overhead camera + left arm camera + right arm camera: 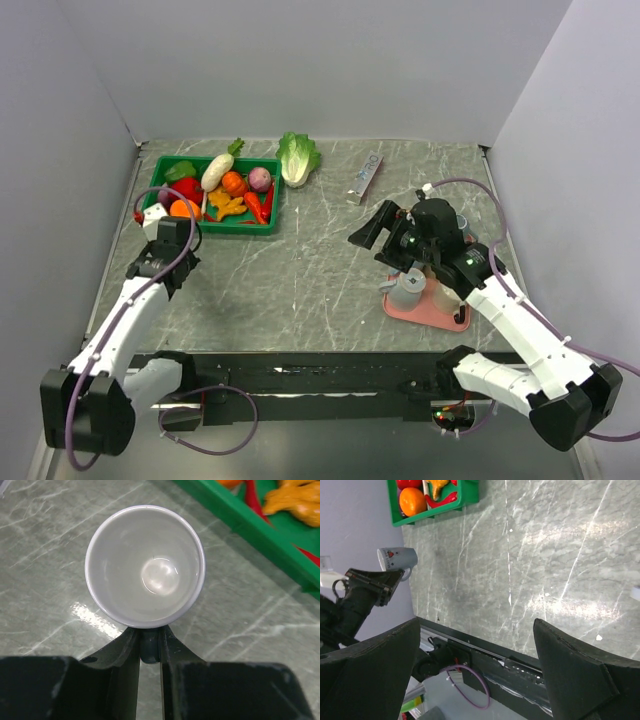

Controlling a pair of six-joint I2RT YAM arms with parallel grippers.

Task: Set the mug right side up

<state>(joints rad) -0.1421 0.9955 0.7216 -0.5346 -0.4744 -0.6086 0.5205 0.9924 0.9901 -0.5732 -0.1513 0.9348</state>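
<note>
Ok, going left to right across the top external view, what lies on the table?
green tray → cabbage → grey packet → pink tray

Mug (145, 567) mouth-up; jaws pinch its handle (149, 649); green tray (265, 537) beside.

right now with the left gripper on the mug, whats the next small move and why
Probably ease the mug straight down onto the table, then open. The left gripper is shut on its handle and the mouth already faces up at the wrist camera. Neither view shows whether its base touches the marble yet.
</note>
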